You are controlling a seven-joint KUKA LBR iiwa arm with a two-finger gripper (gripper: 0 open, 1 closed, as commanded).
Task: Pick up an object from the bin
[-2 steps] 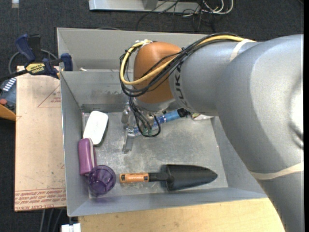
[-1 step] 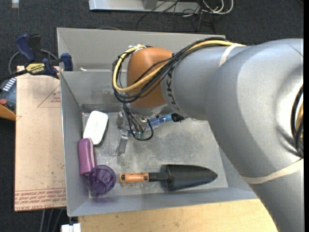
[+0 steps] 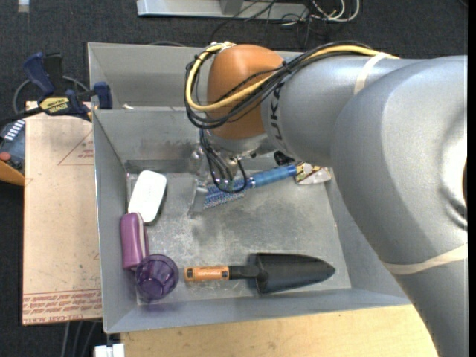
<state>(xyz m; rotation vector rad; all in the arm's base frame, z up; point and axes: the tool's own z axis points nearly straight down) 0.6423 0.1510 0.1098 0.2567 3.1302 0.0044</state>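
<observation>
Loose things left lying at the left and along the near side.
A white oval piece (image 3: pixel 147 195) is seen at the left, with a purple tube (image 3: pixel 132 240) laid just near of it. A purple ribbed cup (image 3: pixel 155 277) is set against the tube's near end. A black trowel (image 3: pixel 290 271) is laid along the near side, its orange handle (image 3: pixel 204 274) pointed left toward the cup.
</observation>
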